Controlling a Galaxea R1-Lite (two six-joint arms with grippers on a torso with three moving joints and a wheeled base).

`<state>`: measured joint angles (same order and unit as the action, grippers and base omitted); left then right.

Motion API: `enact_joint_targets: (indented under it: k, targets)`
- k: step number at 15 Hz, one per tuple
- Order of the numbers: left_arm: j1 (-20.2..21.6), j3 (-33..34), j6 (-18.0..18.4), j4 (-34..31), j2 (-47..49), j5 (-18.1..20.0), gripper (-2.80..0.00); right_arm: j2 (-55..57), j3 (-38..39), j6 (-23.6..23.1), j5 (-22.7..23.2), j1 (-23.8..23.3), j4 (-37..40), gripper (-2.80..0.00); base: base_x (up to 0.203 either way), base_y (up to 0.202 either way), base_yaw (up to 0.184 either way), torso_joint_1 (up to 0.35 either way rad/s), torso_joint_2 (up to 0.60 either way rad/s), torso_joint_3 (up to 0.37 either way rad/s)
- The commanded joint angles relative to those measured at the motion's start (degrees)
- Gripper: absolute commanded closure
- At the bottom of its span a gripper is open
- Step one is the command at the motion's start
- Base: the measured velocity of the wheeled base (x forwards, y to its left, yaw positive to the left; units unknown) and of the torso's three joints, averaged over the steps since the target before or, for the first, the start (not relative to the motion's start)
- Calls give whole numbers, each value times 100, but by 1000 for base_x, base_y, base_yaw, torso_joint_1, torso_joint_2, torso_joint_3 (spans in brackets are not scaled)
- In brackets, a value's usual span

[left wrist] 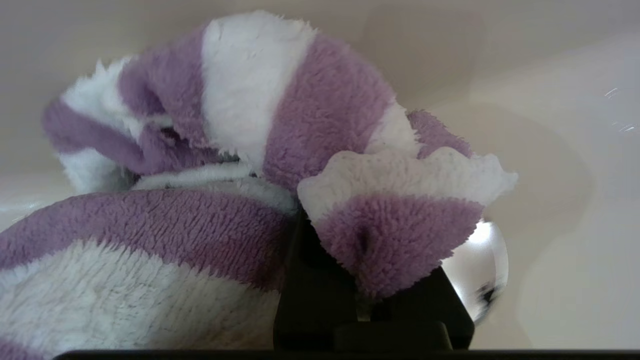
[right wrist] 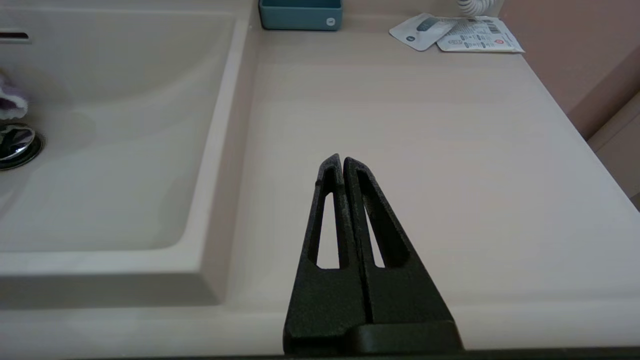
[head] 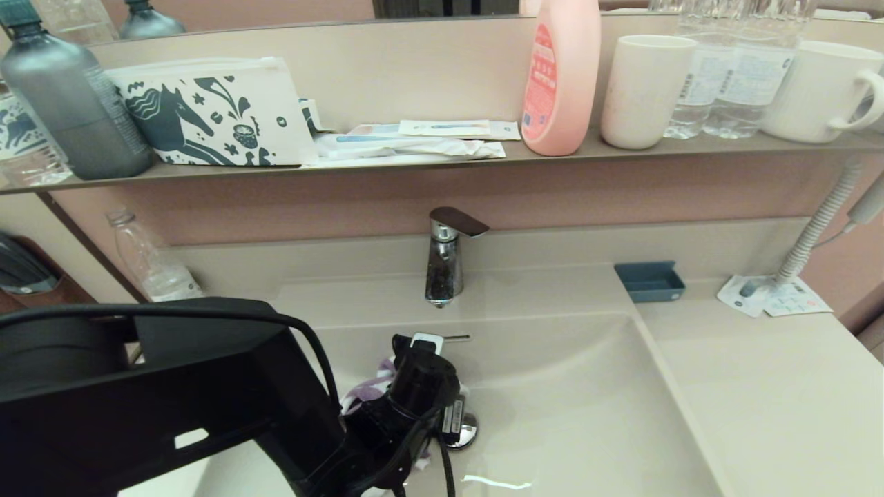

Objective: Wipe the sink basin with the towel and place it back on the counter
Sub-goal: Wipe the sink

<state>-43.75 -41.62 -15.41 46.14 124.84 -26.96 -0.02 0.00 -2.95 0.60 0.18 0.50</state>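
Sink basin [head: 573, 386]: left tool [left wrist: 370, 305] clamping towel [left wrist: 250, 150] beside drain plug [head: 461, 431]; right tool [right wrist: 343, 161] closed empty above counter [right wrist: 425, 150].

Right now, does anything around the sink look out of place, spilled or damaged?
Nothing stands out. The left gripper holds the striped towel down in the sink basin near the drain plug; the right gripper is shut above the counter.
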Motion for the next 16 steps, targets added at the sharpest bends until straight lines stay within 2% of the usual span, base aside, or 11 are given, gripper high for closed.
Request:
enact_joint_targets:
  k: [1, 4, 10, 12, 14, 16]
  targets:
    - [-177, -295, -50, 15, 179, -103, 0, 2, 0, -4, 2, 0, 3, 0, 0, 0, 0, 0, 0, 0]
    - [-504, -942, -95, -356, 357, -395, 0, 2, 0, -4, 2, 3, 3, 0, 0, 0, 0, 0, 0, 0]
    - [-1156, -1878, -341, -947, 762, -429, 0, 2, 0, -4, 2, 3, 0, 0, 0, 0, 0, 0, 0, 0]
    - [-1301, -2016, -431, -1322, 737, -424, 0, 2, 0, -4, 2, 8, -6, 0, 0, 0, 0, 0, 0, 0]
    - [-1581, -2019, -797, -1939, 503, -424, 0, 2, 0, -4, 2, -1, -1, 0, 0, 0, 0, 0, 0, 0]
    - [-1978, -2140, -1460, -2883, 228, -405, 0, 2, 0, -4, 2, -1, 3, 0, 0, 0, 0, 0, 0, 0]
